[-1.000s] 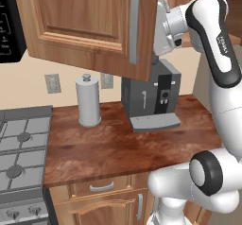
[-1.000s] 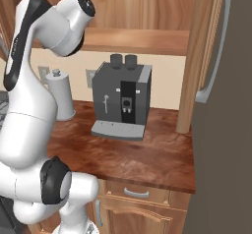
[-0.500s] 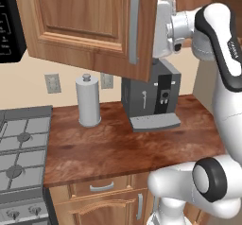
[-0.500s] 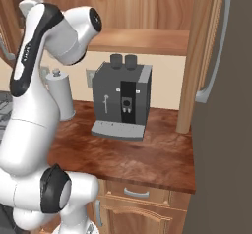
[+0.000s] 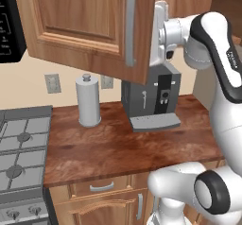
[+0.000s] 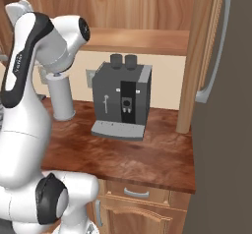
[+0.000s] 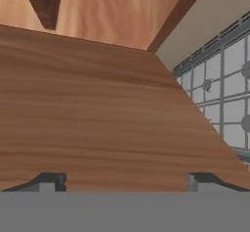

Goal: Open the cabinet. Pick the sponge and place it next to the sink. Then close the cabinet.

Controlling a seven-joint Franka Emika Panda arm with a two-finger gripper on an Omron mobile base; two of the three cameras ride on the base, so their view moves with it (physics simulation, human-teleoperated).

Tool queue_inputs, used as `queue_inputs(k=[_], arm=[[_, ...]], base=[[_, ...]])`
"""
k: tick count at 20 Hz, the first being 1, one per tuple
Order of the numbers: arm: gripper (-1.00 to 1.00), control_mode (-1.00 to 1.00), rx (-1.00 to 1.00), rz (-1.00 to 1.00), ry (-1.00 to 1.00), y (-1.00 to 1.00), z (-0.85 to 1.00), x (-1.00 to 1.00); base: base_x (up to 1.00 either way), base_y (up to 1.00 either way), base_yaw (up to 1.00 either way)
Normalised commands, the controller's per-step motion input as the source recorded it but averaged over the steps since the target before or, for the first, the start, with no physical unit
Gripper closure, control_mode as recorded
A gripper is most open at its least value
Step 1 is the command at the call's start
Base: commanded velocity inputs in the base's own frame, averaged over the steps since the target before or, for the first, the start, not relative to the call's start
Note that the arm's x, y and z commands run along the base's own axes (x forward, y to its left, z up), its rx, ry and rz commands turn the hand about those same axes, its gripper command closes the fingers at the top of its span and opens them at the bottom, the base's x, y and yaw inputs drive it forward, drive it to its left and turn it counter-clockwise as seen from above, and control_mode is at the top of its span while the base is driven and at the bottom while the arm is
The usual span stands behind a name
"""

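You've got the cabinet (image 5: 90, 25) up top over the surface (image 5: 123, 146), its left door swung out toward the robot, grey bar handle (image 5: 131, 23) facing the camera. End effector (image 7: 126, 181) sits right behind that door's free edge, jaws spread wide, nothing pinched; plain wood panel fills its view. Below: stove (image 5: 19, 143) at left, coffee machine (image 6: 122, 100) at the back, paper towel roll (image 5: 88, 100) to its left.
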Motion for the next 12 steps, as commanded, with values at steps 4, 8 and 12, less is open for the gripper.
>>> queue_inputs(k=[4, 8, 12], arm=[[-1.00, -1.00, 0.00, 0.03, 0.11, 0.46, 0.00, -0.39], [-1.00, -1.00, 0.00, 0.02, 0.10, 0.46, 0.00, -0.33], [-1.00, -1.00, 0.00, 0.02, 0.10, 0.46, 0.00, -0.38]], base=[[0.00, 0.00, 0.00], [0.00, 0.00, 0.00], [0.00, 0.00, 0.00]])
